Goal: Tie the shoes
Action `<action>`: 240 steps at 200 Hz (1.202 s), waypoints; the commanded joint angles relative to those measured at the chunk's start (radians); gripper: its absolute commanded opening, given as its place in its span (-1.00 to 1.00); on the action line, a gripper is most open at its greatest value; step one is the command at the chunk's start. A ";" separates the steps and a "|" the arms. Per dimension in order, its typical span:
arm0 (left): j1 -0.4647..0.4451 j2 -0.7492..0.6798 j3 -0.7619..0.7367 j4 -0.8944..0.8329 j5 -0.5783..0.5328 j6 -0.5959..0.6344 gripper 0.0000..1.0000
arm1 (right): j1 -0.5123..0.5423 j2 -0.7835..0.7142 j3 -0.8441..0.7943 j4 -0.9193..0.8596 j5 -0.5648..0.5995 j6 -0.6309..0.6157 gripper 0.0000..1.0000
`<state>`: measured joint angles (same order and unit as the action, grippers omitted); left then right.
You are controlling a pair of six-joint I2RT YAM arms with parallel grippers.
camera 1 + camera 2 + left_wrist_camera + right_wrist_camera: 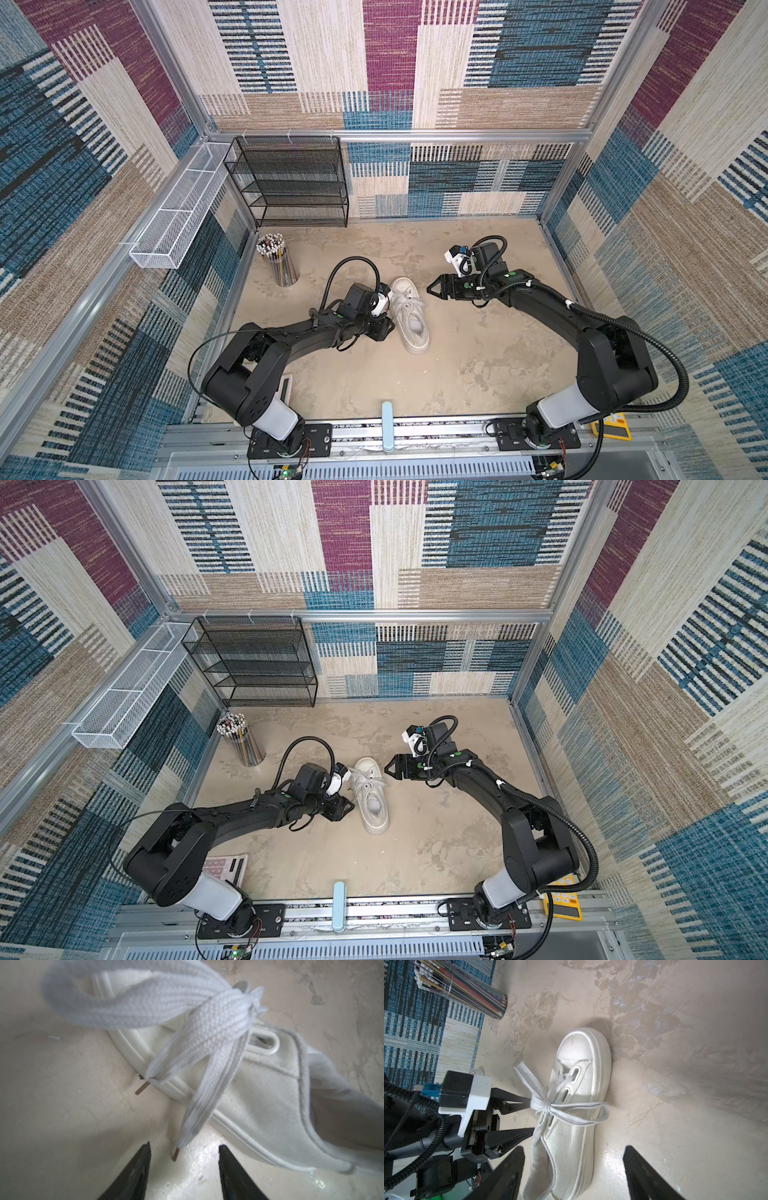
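Observation:
One white platform sneaker [412, 322] [372, 802] lies mid-table, toe toward the back wall. Its flat laces are knotted into a bow [547, 1105] [239, 1001] with loops on both sides. My left gripper [386, 328] [348, 808] [185, 1147] sits low at the shoe's left side and is open. A lace tail [199, 1095] hangs down so that its brown tip [175, 1154] lies between the black fingers, ungripped. My right gripper [430, 289] [387, 767] [574, 1149] hovers to the right of the toe, open and empty. The right wrist view also shows the left gripper [532, 1114] beside the bow.
A cup of pencils [278, 259] stands at the back left, in front of a black mesh shelf [291, 183]. A white mesh basket [178, 216] hangs on the left rail. A calculator [226, 868] lies under the left arm. A pale blue bar [387, 424] sits at the front edge.

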<state>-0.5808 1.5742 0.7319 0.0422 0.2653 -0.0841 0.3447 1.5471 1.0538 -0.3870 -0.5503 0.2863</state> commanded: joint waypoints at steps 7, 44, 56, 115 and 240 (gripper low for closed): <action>0.001 0.021 -0.014 0.085 0.016 0.016 0.03 | -0.002 0.024 0.040 -0.022 -0.017 -0.047 0.54; 0.000 0.043 -0.025 0.091 0.018 0.021 -0.11 | -0.002 0.057 0.076 -0.036 -0.027 -0.063 0.53; 0.000 0.049 -0.039 0.107 0.022 0.017 -0.16 | -0.003 0.066 0.087 -0.036 -0.037 -0.068 0.53; -0.001 0.030 -0.077 0.186 0.005 0.038 -0.87 | 0.001 0.128 0.130 -0.033 -0.069 -0.214 0.48; 0.001 0.012 -0.093 0.205 0.001 0.044 -1.00 | 0.157 0.282 0.257 -0.034 -0.085 -0.730 0.29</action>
<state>-0.5808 1.5963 0.6422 0.2211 0.2680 -0.0566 0.4866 1.7981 1.2758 -0.4084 -0.6353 -0.3428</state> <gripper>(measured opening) 0.055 0.652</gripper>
